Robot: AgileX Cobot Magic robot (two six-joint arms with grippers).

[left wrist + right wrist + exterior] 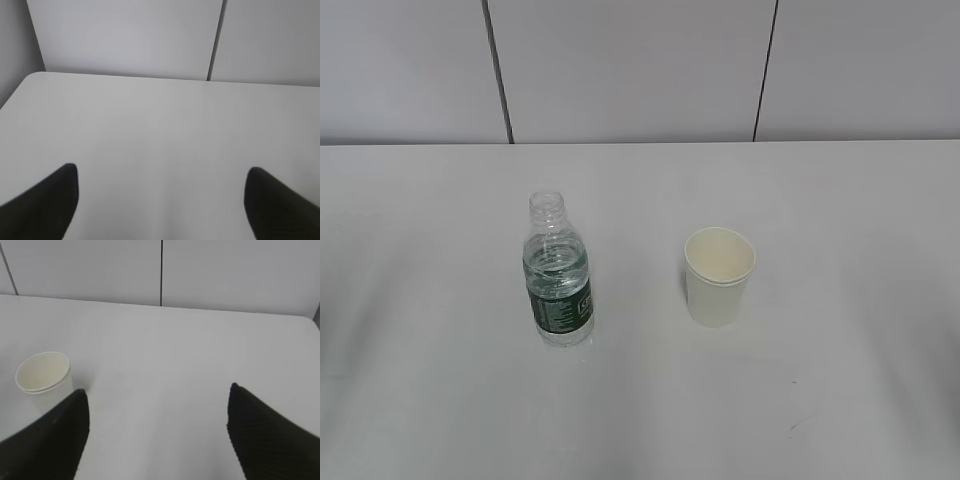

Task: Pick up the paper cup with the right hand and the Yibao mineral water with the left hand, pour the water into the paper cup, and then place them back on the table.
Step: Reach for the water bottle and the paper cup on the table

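The clear ribbed water bottle [558, 275] with a dark green label stands upright and uncapped on the white table [840, 400], left of centre. The white paper cup [718, 274] stands upright to its right. The cup also shows in the right wrist view [44, 377], at the left, beyond and left of the left fingertip. My right gripper [158, 396] is open and empty over bare table. My left gripper [163, 172] is open and empty over bare table; the bottle is out of its view. Neither arm shows in the exterior view.
A grey panelled wall [640, 70] with dark seams runs behind the table's far edge. The table's rounded far left corner [32, 77] shows in the left wrist view and its far right edge [310, 322] in the right wrist view.
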